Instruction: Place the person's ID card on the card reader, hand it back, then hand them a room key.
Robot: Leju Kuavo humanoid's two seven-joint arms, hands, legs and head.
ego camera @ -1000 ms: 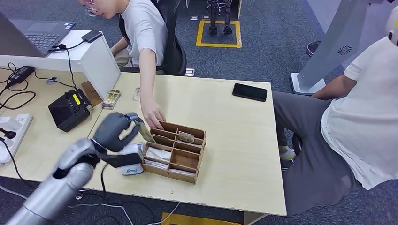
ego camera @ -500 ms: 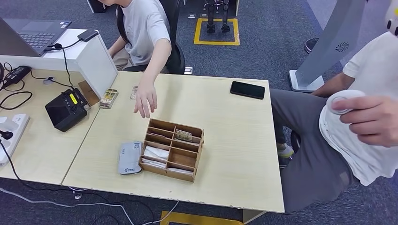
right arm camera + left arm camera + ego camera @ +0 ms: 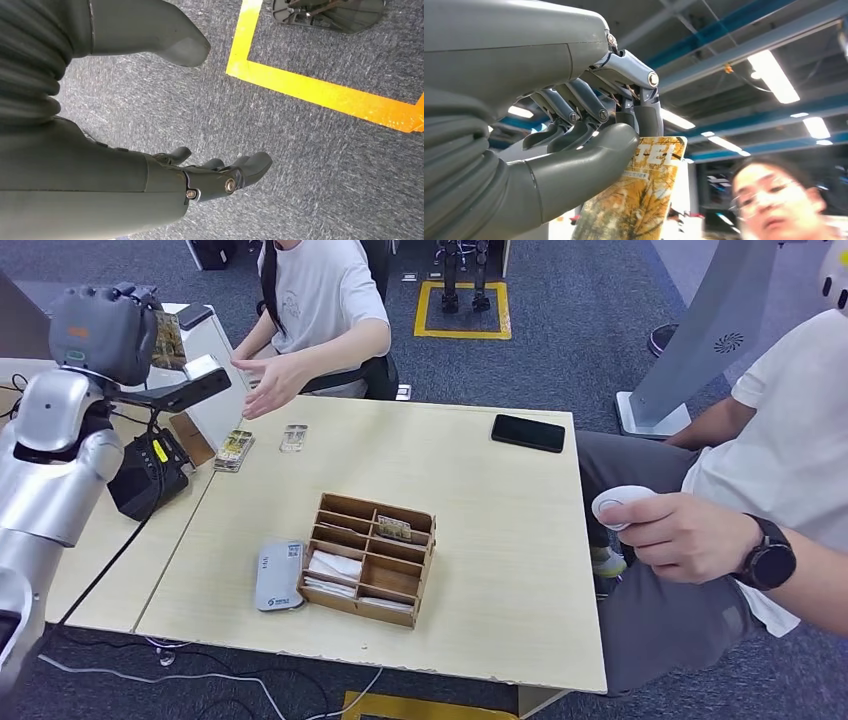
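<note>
My left hand [image 3: 105, 330] is raised high at the far left, above the desk's back corner. It pinches a room key card [image 3: 168, 340] between thumb and fingers. In the left wrist view the card [image 3: 639, 195] shows a yellow tree picture and the letters "TEL" beneath my hand [image 3: 589, 130]. A seated person across the table holds out an open hand [image 3: 265, 380] toward it, a short gap away. The grey card reader [image 3: 278, 575] lies flat beside a wooden divider box [image 3: 372, 558]. My right hand [image 3: 200, 180] hangs over the carpet, fingers apart, holding nothing.
Two small cards [image 3: 235, 450] [image 3: 292, 438] lie near the table's far left edge. A black phone [image 3: 529, 433] lies at the far right. A black device [image 3: 145, 475] and cables sit on the left desk. A second person [image 3: 690, 535] at the right holds a white object.
My left hand has risen from beside the wooden box to high at the left, carrying the card. The seated person's hand left the box and now reaches toward the card.
</note>
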